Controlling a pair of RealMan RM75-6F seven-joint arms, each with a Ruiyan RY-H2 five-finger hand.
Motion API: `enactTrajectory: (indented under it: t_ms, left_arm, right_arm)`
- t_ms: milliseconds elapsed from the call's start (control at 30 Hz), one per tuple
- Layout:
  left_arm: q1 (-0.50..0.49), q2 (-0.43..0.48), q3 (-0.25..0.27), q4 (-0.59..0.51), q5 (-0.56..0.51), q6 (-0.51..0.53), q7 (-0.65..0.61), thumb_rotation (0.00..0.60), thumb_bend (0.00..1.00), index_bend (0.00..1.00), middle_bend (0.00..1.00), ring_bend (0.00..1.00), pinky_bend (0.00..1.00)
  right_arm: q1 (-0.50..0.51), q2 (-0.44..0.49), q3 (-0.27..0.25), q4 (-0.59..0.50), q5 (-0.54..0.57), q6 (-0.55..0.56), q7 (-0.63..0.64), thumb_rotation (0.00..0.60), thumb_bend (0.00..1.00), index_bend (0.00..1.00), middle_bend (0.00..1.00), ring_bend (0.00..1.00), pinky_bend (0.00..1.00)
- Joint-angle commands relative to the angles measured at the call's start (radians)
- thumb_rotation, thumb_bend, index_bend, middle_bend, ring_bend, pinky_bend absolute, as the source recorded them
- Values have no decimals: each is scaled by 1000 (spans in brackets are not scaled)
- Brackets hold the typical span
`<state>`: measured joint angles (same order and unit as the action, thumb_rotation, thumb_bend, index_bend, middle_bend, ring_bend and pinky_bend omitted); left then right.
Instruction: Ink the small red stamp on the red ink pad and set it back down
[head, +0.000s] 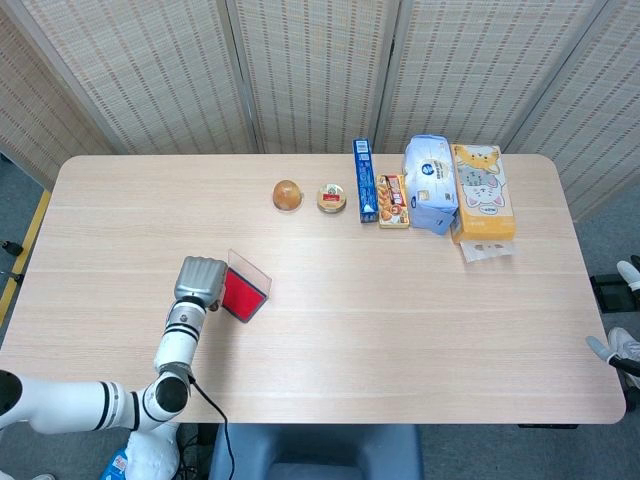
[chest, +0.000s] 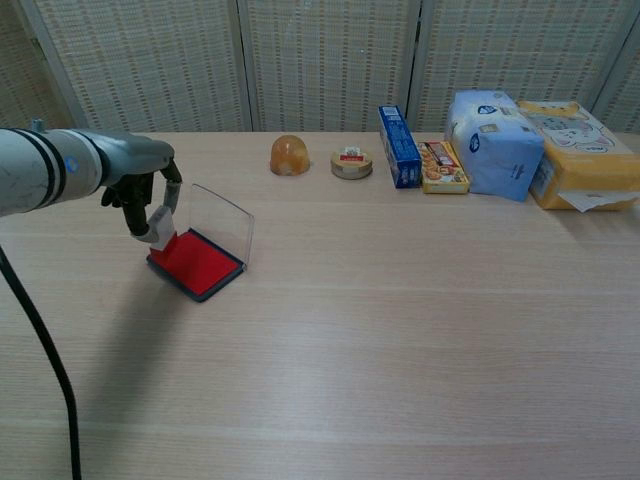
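- Chest view: left hand (chest: 140, 196) pinches small red stamp (chest: 163, 228), tilted, at left edge of red ink pad (chest: 201, 265).
- Pad's clear lid (chest: 222, 222) upright.
- Right hand not visible.

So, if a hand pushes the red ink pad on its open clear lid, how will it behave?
The red ink pad would probably tip or slide: its clear lid stands upright, giving leverage. It looks thin and flat, so likely light. The lid seems rigid plastic.

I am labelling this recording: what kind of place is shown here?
Probably an indoor robot test area: a light wooden table, woven folding screens behind, and packaged goods such as a yellow cat-printed box.
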<state>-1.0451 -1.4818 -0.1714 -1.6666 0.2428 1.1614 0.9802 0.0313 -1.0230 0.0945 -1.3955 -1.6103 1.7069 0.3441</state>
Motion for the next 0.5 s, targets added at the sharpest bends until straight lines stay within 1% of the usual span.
enactTrajectory:
  t_ms: [33, 267, 367, 500]
  left_arm:
    - [36, 47, 16, -57, 42, 35, -33, 600, 498, 756, 1000, 757, 647]
    - [156, 162, 73, -166, 169, 104, -161, 600, 498, 756, 1000, 754, 647]
    - [206, 204, 89, -182, 227, 102, -232, 600, 498, 756, 1000, 749, 647]
    - [250, 222, 100, -161, 294, 66, -313, 600, 498, 756, 1000, 739, 647]
  right_arm:
    - [2, -1, -1, -5, -2, -3, -9, 600, 151, 0, 0, 0, 0]
    - [14, -6, -8, -20, -13, -27, -56, 600, 151, 0, 0, 0, 0]
    - [21, -10, -10, -32, -15, -41, -84, 600, 151, 0, 0, 0, 0]
    - [28, -13, -12, -49, -12, -57, -114, 600, 152, 0, 0, 0, 0]
